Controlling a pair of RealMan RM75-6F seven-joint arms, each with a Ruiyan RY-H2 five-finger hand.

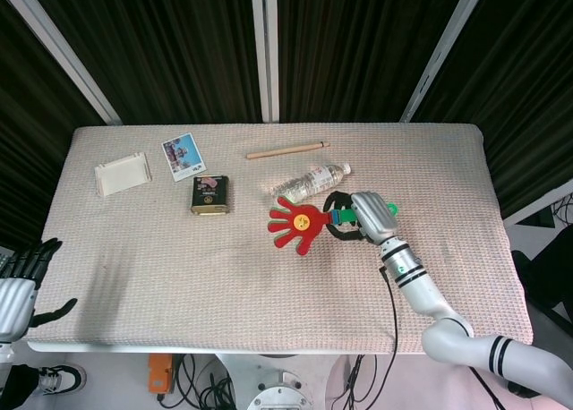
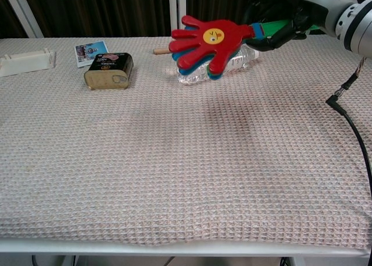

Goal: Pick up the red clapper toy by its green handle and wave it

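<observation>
My right hand [image 1: 369, 215] [image 2: 290, 19] grips the green handle [image 1: 344, 217] [image 2: 279, 29] of the red clapper toy [image 1: 294, 223] [image 2: 207, 39]. The toy is hand-shaped, red over blue, with a yellow face disc. It hangs above the cloth, its palm pointing left, in front of the clear bottle [image 1: 309, 182] [image 2: 235, 60]. My left hand [image 1: 20, 280] sits off the table's left front corner, fingers spread and holding nothing. The chest view does not show it.
A dark tin [image 1: 209, 195] [image 2: 108, 71], a photo card [image 1: 183, 156] [image 2: 90, 51] and a white tray [image 1: 123, 174] [image 2: 26, 61] lie at the back left. A wooden stick [image 1: 286, 149] [image 2: 163, 49] lies behind the bottle. A black cable [image 1: 390, 294] [image 2: 350, 126] trails along the right side.
</observation>
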